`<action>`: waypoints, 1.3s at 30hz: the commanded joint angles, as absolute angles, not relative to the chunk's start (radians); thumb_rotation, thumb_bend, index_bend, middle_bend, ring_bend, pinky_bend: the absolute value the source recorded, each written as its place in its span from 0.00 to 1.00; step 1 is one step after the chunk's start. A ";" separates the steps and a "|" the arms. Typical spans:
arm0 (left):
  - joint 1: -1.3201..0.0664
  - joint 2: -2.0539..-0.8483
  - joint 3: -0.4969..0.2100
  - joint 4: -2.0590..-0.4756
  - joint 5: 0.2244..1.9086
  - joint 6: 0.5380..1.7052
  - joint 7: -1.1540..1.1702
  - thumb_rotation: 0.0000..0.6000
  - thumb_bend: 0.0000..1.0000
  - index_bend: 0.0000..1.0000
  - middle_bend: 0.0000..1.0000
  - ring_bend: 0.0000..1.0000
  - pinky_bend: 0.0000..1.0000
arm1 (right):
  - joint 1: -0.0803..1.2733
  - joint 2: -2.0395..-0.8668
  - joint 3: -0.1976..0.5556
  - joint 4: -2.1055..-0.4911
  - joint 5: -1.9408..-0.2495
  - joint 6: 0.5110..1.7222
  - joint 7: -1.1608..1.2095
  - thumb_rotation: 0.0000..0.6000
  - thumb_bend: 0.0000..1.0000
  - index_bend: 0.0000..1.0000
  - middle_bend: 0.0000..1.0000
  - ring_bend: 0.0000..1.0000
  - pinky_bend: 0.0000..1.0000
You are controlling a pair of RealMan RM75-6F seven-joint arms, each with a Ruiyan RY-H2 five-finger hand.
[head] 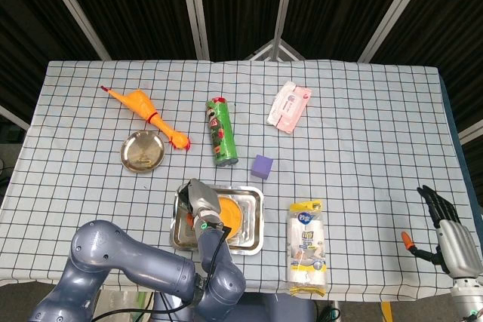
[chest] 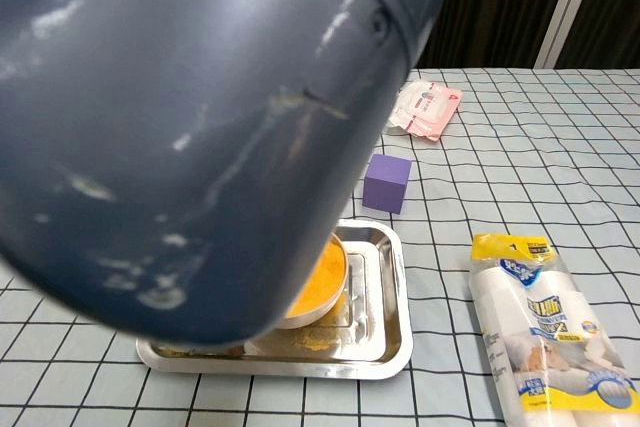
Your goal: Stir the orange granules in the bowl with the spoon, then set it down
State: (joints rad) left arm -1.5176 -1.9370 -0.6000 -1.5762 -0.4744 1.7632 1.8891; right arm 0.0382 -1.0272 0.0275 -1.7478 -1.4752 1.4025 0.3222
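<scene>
- Spoon: not visible now, hidden by the left arm over the bowl (head: 230, 216). Likely light, stiff and smooth; best taken by the handle end.
- Bowl: holds orange granules (chest: 318, 285), loose and easily spilled; sits in the steel tray (head: 255, 220) on the worktop (head: 362, 141).
- Left hand (head: 198, 200): above the bowl; grasp cannot be told.
- Right hand (head: 445, 225): fingers spread, empty, well apart at the worktop's edge.
- Small steel dish (head: 143, 151): contents unclear.

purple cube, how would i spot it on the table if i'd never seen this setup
Find the steel tray holding the bowl of orange granules near the table's front edge. Just behind the tray's far right corner sits the purple cube, with the lying green chip can to its left. It is the only small, plain, purple block there.
</scene>
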 commanded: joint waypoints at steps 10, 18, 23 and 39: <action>-1.545 -1.989 -0.637 -1.493 -0.459 1.770 1.925 1.00 0.95 0.81 1.00 1.00 0.99 | 0.038 -1.026 0.026 -1.749 -1.479 1.403 0.328 1.00 0.40 0.00 0.00 0.00 0.00; -1.538 -2.004 -0.657 -1.432 -0.449 1.760 1.943 1.00 0.95 0.81 1.00 1.00 0.99 | 0.039 -1.025 0.027 -1.749 -1.478 1.403 0.334 1.00 0.40 0.00 0.00 0.00 0.00; -1.527 -2.006 -0.672 -1.403 -0.437 1.747 1.944 1.00 0.95 0.81 1.00 1.00 0.99 | 0.040 -1.024 0.027 -1.750 -1.477 1.400 0.337 1.00 0.40 0.00 0.00 0.00 0.00; -1.466 -1.963 -0.708 -1.437 -0.368 1.737 1.910 1.00 0.95 0.81 1.00 1.00 0.99 | 0.041 -1.024 0.026 -1.753 -1.475 1.397 0.331 1.00 0.40 0.00 0.00 0.00 0.00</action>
